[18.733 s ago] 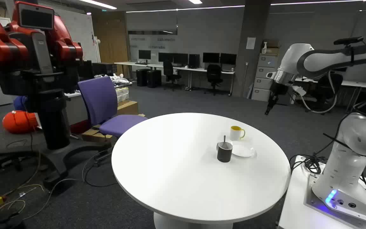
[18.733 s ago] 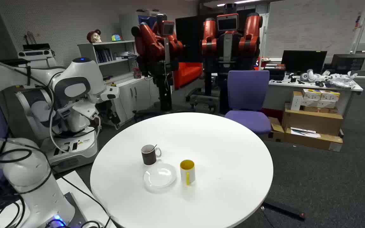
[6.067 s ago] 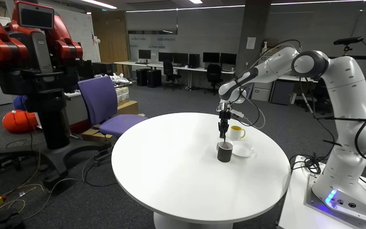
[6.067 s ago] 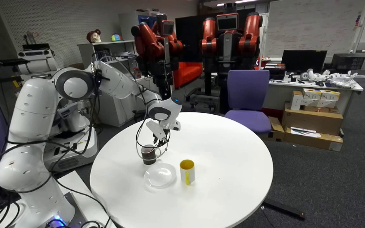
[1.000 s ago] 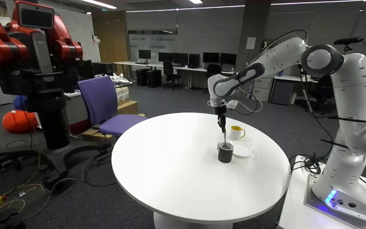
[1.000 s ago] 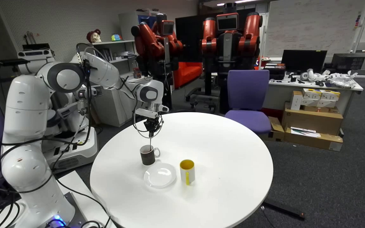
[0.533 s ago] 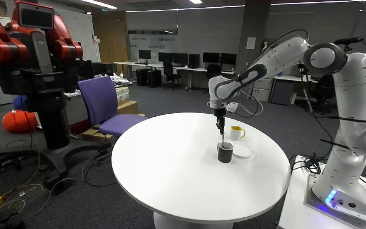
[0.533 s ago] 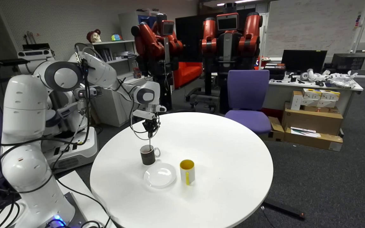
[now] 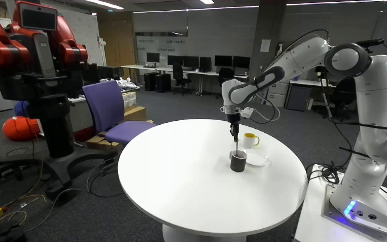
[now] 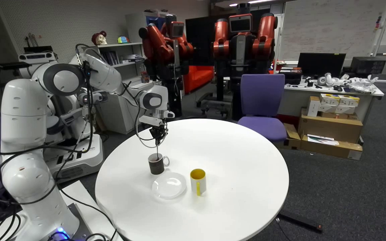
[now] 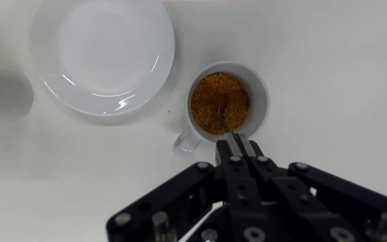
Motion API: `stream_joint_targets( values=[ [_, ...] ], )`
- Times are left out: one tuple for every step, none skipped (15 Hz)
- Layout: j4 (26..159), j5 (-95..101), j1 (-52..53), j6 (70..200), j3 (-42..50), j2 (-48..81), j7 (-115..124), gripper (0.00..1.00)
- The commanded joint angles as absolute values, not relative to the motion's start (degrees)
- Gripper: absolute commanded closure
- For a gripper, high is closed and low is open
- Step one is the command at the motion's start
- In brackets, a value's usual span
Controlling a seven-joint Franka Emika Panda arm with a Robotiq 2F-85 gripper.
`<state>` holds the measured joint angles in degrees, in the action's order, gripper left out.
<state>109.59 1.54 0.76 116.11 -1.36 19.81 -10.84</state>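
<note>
My gripper is shut on the upper end of a thin metal spoon, directly above the dark mug. In both exterior views the spoon runs down nearly upright into the mug. The wrist view shows orange-brown grains inside the white-walled mug, the spoon's lower end among them. Beside the mug lies a white plate. A white mug with yellow inside stands past the plate, only its side visible in the wrist view.
Everything stands on a round white table. A purple chair is by its far edge in an exterior view. Cables hang along my arm. Red robots stand behind.
Earlier my arm was away from the mug, then came over it; now it grips the spoon. During the last second gripper and spoon shifted slightly to and fro above the mug.
</note>
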Motion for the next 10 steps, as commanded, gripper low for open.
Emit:
stream_joint_targets(
  values=[
    [109.49, 1.65, 0.48, 115.99, -1.66, 19.82, -10.74, 0.99],
    [109.50, 1.65, 0.49, 115.99, -1.66, 19.82, -10.74, 0.99],
    [109.50, 1.65, 0.49, 115.99, -1.66, 19.82, -10.74, 0.99],
    [109.50, 1.65, 0.49, 115.99, -1.66, 19.82, -10.74, 0.99],
    [109.50, 1.65, 0.49, 115.99, -1.66, 19.82, -10.74, 0.99],
    [109.50, 1.65, 0.49, 115.99, -1.66, 19.82, -10.74, 0.99],
    [109.50, 1.65, 0.49, 115.99, -1.66, 19.82, -10.74, 0.99],
    [109.69, 1.61, 0.52, 116.08, -1.72, 19.66, -10.79, 1.00],
    [109.85, 1.78, 0.60, 116.11, -1.71, 19.58, -10.66, 1.00],
    [110.23, 1.81, 0.64, 116.25, -1.74, 19.35, -10.64, 1.00]
  ],
)
